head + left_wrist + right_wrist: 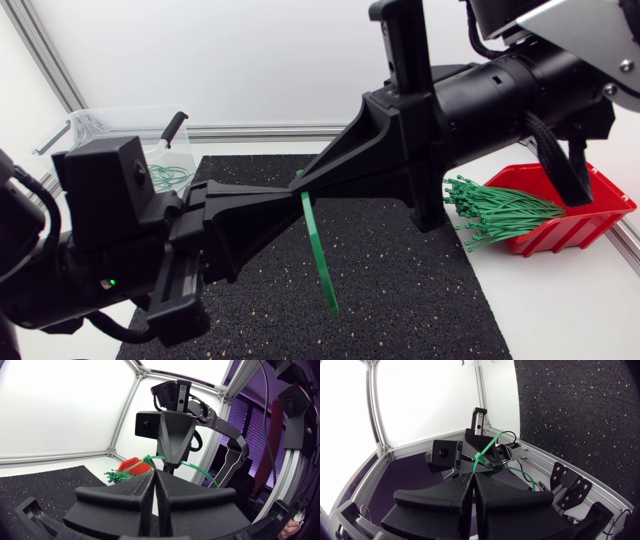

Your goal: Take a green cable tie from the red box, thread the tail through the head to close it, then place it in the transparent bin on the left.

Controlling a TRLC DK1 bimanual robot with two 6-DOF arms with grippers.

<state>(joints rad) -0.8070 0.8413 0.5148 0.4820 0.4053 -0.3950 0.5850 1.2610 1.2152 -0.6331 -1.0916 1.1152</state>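
The left gripper (pixel 154 473) has its two fingers pressed together, and the green cable tie (pixel 148 459) comes out right at their tips, its head just above them. The right gripper (pixel 472 476) is pressed together the same way, nose to nose with the left one, and the strap runs out from its fingertips. Both seem to pinch the one tie, though the fingers hide the exact contact. I cannot tell whether the tail is already through the head. Below the two grippers the rest of the strap hangs free over the black mat (pixel 400 290).

The main risk is the thin hold. The strap is narrow and smooth and is caught only at the very tips, so a small twist or pull by either arm could slide it out and drop it on the mat. With the tips this close, a push to feed the tail could knock finger against finger, or send the tail past the head instead of through it. The hanging length could also swing and drag the head out of line.

The transparent bin (pixel 100 125) sits back beside the left arm, and the red box (pixel 585 215) lies well behind the right gripper.
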